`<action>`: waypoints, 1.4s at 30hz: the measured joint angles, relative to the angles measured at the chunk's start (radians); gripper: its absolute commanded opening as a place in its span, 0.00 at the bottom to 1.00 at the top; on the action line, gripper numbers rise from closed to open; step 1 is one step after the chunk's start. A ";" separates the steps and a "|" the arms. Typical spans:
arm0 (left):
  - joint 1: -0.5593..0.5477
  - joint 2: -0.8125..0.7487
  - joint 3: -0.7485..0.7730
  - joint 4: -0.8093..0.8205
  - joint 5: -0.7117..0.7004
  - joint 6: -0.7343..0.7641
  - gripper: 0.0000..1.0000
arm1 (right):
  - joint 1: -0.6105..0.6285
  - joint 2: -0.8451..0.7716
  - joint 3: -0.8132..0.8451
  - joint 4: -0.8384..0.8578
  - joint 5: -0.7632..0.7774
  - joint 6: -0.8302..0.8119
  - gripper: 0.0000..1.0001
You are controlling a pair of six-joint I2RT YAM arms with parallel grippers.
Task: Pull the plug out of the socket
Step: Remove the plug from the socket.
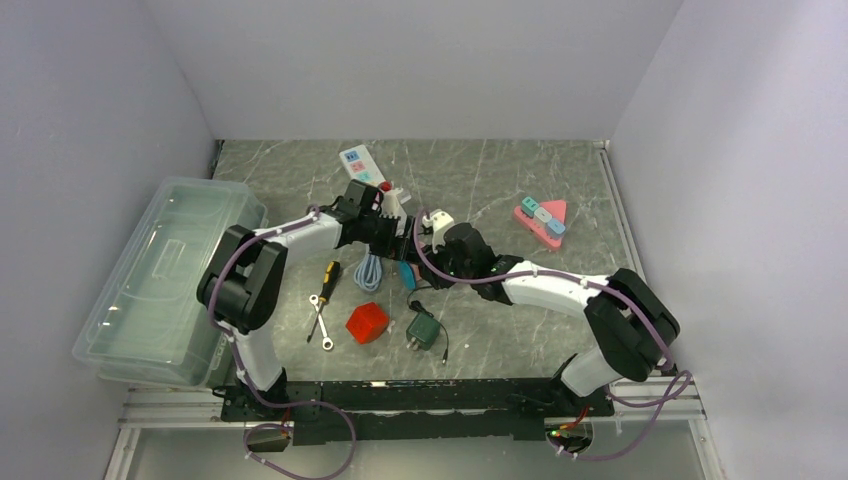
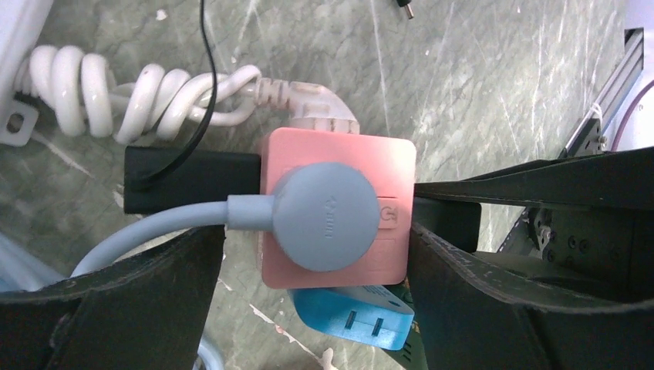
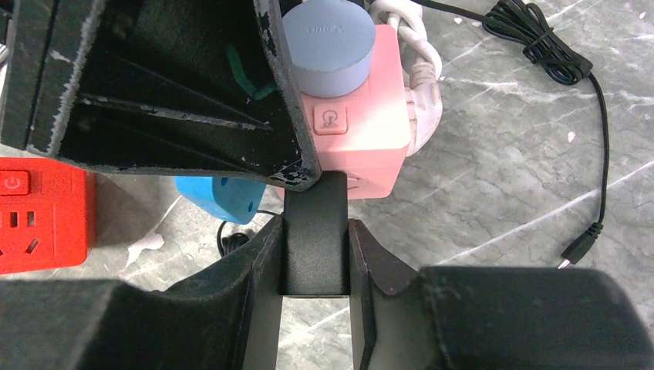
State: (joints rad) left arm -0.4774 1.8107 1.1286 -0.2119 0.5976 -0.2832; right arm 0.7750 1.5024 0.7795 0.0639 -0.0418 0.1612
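Left wrist view: looks straight down on a pink plastic cube socket (image 2: 347, 158) sitting on the grey marbled tabletop (image 2: 478, 77). Carries a round grey-blue plug (image 2: 328, 216) in its top face, with a grey cable (image 2: 154, 231) trailing off left. Takes a white angled plug (image 2: 320, 112) on a coiled white cord (image 2: 116, 96) in the side toward the top of the view, and a black block adapter (image 2: 193, 181) in the left side. Overlaps a blue plastic adapter (image 2: 355, 320) at the near edge; touching or not, cannot tell. Around the cube, left gripper (image 2: 315, 235) spread wide, one finger on either side, not closed on it. Right wrist view: right gripper (image 3: 315, 227) closed tight on a black rectangular plug (image 3: 315, 254), butted against the cube's side just below the power button. Also takes in a red cube socket (image 3: 38, 216) at far left and a thin black cable (image 3: 540, 46) across the tabletop at right.
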 measured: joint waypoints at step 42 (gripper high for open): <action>-0.060 0.048 0.103 -0.100 -0.007 0.130 0.42 | 0.140 0.003 0.008 -0.065 0.327 0.212 0.00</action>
State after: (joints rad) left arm -0.5373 1.8591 1.2312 -0.3119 0.5903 -0.1535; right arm 0.9150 1.5051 0.7872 -0.0010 0.2848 0.3733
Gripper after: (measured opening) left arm 0.667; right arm 0.331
